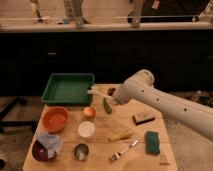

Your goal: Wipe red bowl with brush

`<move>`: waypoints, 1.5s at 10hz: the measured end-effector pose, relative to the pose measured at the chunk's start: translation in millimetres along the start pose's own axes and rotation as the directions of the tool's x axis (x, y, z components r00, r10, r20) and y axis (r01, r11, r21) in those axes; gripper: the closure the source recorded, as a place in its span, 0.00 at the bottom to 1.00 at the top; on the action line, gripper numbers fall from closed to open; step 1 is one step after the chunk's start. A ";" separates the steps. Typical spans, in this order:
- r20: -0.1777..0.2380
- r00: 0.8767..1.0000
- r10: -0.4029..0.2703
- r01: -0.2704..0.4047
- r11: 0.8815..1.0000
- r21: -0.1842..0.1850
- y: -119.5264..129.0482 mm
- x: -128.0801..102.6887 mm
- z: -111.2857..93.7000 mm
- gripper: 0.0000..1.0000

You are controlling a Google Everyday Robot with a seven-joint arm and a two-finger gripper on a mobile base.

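Observation:
The red bowl (55,119) is a shallow orange-red bowl on the left side of the wooden table (105,161), below the green tray. The brush (97,93) is a slim white stick that juts out to the left from my gripper (113,98), above the table near the tray's right edge. The gripper is at the end of the white arm that reaches in from the right. It appears shut on the brush's handle end. The gripper is well to the right of the red bowl and higher than it.
A green tray (67,88) stands at the back left. Also on the table are an orange fruit (89,111), a green vegetable (107,105), a white cup (86,129), a metal cup (81,151), a maroon bowl (41,151), a fork (123,150), a wooden scrubbing brush (143,118) and a green sponge (152,141).

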 end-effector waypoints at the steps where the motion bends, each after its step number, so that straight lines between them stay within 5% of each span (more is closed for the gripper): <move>1: 0.014 0.997 -0.073 0.073 0.997 -0.023 21.8 -17.0 -3.3 1.00; 5: 0.042 0.972 -0.232 0.235 0.969 -0.082 69.4 -41.5 -14.3 1.00; 8: 0.041 0.945 -0.323 0.326 0.935 -0.141 110.1 -54.2 -4.8 1.00; 15: 0.032 0.945 -0.324 0.325 0.934 -0.147 108.0 -52.0 -0.8 1.00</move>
